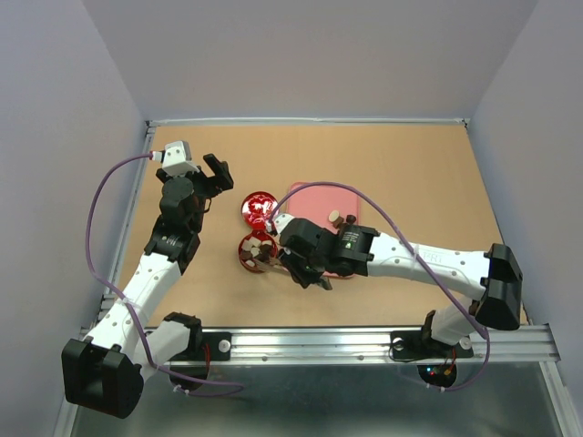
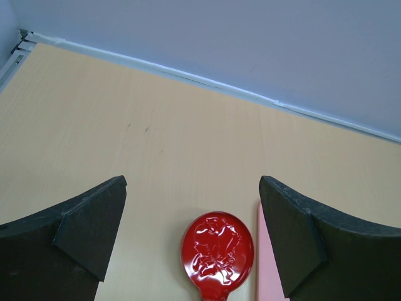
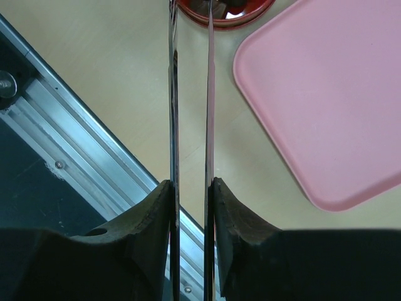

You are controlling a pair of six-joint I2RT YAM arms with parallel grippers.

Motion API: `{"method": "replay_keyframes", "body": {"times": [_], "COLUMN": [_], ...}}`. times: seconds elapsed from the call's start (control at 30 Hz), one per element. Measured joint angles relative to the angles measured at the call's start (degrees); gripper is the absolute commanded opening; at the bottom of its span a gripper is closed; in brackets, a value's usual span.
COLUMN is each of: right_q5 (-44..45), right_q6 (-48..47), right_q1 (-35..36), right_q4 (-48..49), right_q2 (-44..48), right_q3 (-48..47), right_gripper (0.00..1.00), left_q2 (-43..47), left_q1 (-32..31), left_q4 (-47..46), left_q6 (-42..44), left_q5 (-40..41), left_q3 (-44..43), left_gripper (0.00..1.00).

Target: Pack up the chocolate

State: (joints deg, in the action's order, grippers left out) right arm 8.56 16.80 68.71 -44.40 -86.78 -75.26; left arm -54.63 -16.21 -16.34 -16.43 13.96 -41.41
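Now left pincer (image 2: 192,188) gapes released; right pincer (image 3: 191,188) clenches tweezers (image 3: 173,94) reaching red tin (image 3: 250,9).

Far half and right side of the tabletop (image 1: 392,155) are open. Middle is tight: red lid (image 1: 259,208), red tin (image 1: 242,246) just nearer, pink tray (image 1: 314,196) beside the lid, right arm (image 1: 410,255) over the tray's near part. Tweezers (image 3: 173,125) in the right claw (image 3: 191,188) bridge to the tin; left claw (image 1: 215,182), spread wide, hangs left of the lid.
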Motion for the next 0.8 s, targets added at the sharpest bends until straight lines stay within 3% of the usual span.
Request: {"method": "replay_keyframes", "body": {"times": [0.5, 0.8], "right_q5": [0.5, 3.7], "right_q6": [-0.5, -0.3], "right_q1": [0.0, 0.0], "right_q4": [0.3, 0.5], "right_q2": [-1.0, -0.2], "right_q3": [-0.2, -0.2], "right_gripper": [0.50, 0.48], "left_q2": [0.0, 0.0], "left_q1": [0.0, 0.0], "left_q4": [0.0, 0.0], "left_q6": [0.0, 0.0], "left_q5": [0.0, 0.0], "left_q3": [0.0, 0.0], "left_gripper": [0.99, 0.99]}}
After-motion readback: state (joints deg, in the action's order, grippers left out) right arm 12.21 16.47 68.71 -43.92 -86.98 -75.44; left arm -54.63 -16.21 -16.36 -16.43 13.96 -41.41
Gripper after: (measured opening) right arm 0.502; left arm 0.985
